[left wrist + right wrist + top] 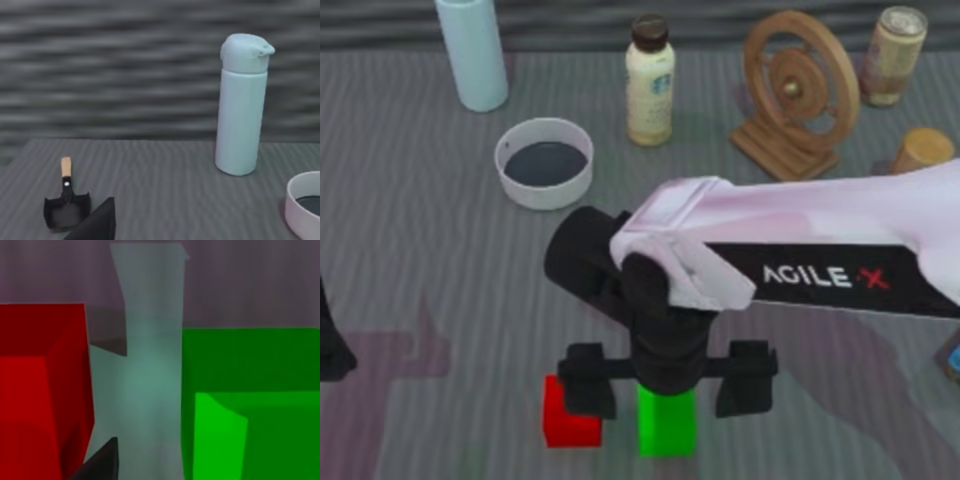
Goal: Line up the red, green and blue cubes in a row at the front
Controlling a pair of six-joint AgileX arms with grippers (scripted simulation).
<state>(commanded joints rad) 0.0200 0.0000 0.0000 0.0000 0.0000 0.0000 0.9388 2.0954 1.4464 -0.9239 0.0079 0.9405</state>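
Near the table's front edge the green cube [667, 421] rests with the red cube [567, 424] a small gap to its left. My right gripper [667, 390] hangs directly over the green cube, open, its two black fingers spread wide to either side of it; the left finger overlaps the red cube's top. In the right wrist view the red cube [40, 390] and green cube [250, 405] fill the sides, with one dark fingertip [102, 462] between them. The blue cube is out of view. My left gripper [330, 345] is parked at the left edge, open.
At the back stand a white bowl [544, 162], a pale blue bottle [472, 50], a cream bottle [650, 80], a wooden wheel [798, 90], a can [895, 55] and a wooden lid [922, 150]. A small black scoop [66, 205] lies in the left wrist view.
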